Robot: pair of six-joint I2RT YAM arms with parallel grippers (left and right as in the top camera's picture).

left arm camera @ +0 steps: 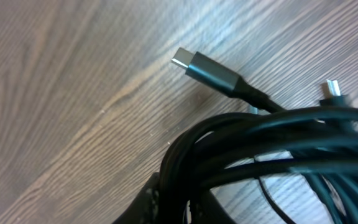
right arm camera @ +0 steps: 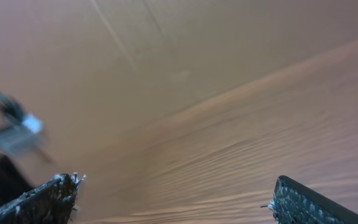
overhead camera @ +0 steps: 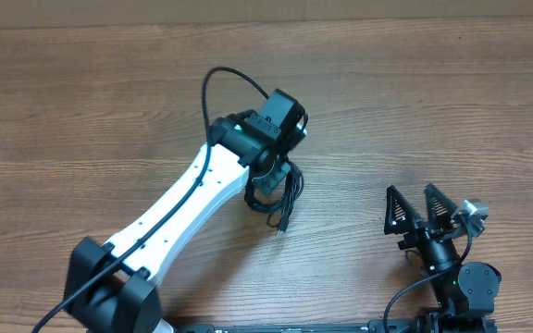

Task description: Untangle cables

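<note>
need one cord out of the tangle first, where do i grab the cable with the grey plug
Probably the neck just behind the grey plug, where it juts out straight and alone from the bundle. Come from the bare table side, jaws across the cord, clear of the loops.

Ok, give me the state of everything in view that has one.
cables: wound together in one bundle, not yet untangled.
grey plug: sticking out of the bundle, plugged into nothing.
left gripper: right over the bundle; nearly shut.
right gripper: open, empty, well apart from the cables.
</note>
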